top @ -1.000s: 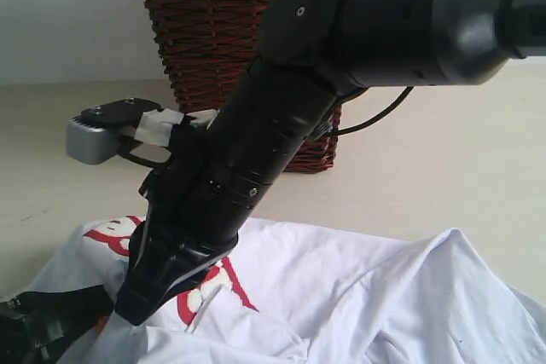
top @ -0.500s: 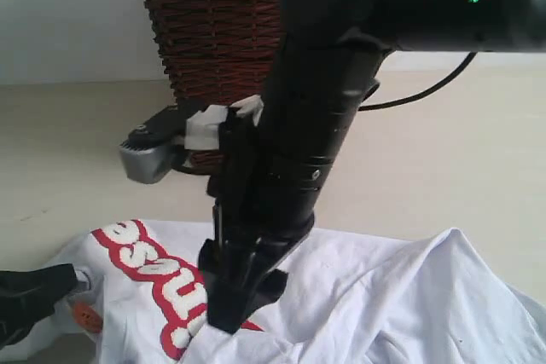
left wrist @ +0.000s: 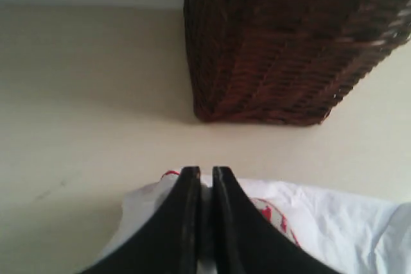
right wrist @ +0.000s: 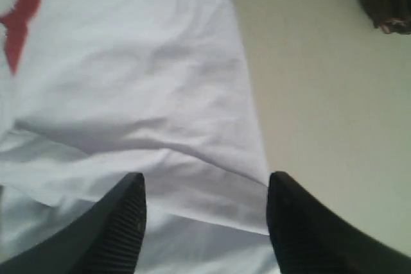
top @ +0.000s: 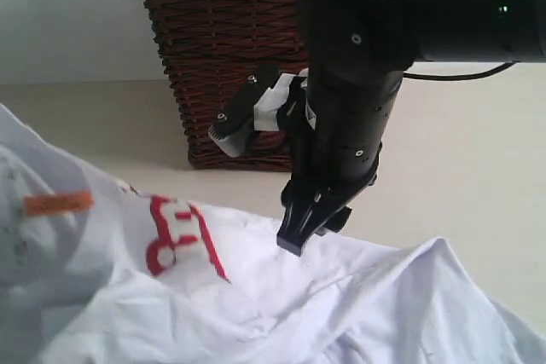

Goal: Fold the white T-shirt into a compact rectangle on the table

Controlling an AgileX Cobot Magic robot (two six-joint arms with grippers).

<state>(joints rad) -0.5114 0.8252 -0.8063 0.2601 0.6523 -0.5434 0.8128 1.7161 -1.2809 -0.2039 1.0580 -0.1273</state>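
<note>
The white T-shirt lies crumpled across the near part of the table, and its left side is raised close to the exterior camera. There the orange neck tag and part of the red band show. My left gripper is shut on a fold of the T-shirt; the exterior view does not show it. My right gripper hangs open just over the shirt's far edge. In the right wrist view its fingers straddle the cloth's hem without touching it.
A dark brown wicker basket with a lace-trimmed liner stands at the back, just behind the right arm, and also shows in the left wrist view. Bare beige table lies beyond the shirt's edge.
The left side of the shirt has risen high toward the camera, showing the neck tag. The right arm has swung right and away from the camera, off the red lettering to the shirt's far edge.
</note>
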